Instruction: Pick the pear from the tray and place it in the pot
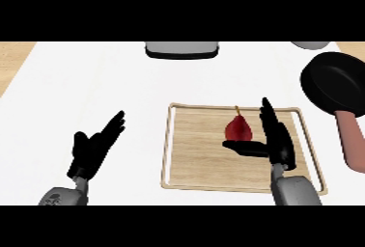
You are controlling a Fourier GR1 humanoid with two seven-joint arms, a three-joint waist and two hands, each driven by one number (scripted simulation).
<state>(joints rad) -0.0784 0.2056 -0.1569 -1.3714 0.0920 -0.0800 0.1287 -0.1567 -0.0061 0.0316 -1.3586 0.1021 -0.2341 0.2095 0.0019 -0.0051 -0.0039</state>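
My right hand (278, 141) lay over the tray's (203, 164) right side, fingers straight, thumb spread beneath the pear (238, 129): bracketing it, I judged, not yet closed. The pear sat near the far edge, long axis and stem pointing at that edge. The pot (333, 82) stood past the far right corner; my left hand (92, 150) rested open.

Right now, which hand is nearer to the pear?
Right. The right hand is just right of the pear, over the tray; the left hand is off the tray, well to its left.
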